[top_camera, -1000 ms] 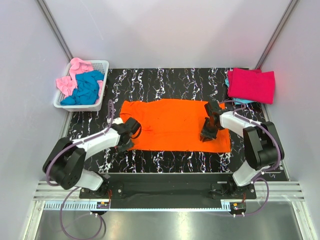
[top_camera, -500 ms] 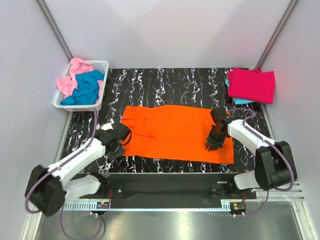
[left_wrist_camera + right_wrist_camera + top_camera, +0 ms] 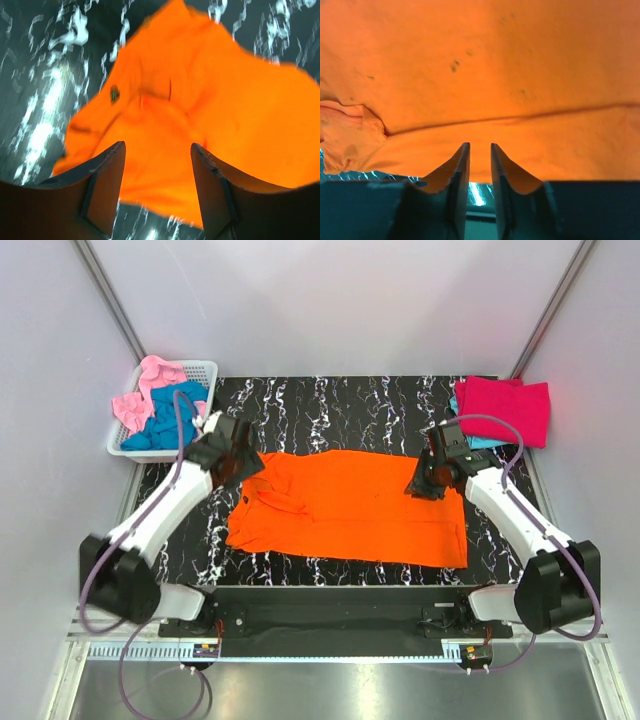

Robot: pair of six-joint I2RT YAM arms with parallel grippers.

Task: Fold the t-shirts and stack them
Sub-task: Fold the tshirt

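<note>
You are working on a black table point(image 3: 350, 400) veined with white, closed in by pale grey walls point(image 3: 330, 300), with a metal rail point(image 3: 330, 652) along the near edge. At the far left corner stands a white lattice basket point(image 3: 203, 368) holding a light pink t-shirt point(image 3: 150, 375) and a teal blue t-shirt point(image 3: 175, 412), both bunched up. At the far right corner a crimson-pink t-shirt point(image 3: 505, 408) lies folded, with an edge of teal cloth point(image 3: 478, 442) showing under its near left side. The orange t-shirt point(image 3: 350, 505) lies spread across the middle of the table, its left end rumpled around the collar.

Your left gripper point(image 3: 235, 462) hangs over the shirt's far left corner. In its wrist view its fingers point(image 3: 105, 180) stand wide apart, with nothing between them and the orange cloth below. Your right gripper point(image 3: 428, 483) is at the shirt's far right edge. Its fingers point(image 3: 457, 170) are drawn almost together, leaving only a narrow slit. No cloth is pinched there. A long crease runs across the orange cloth just beyond the tips
</note>
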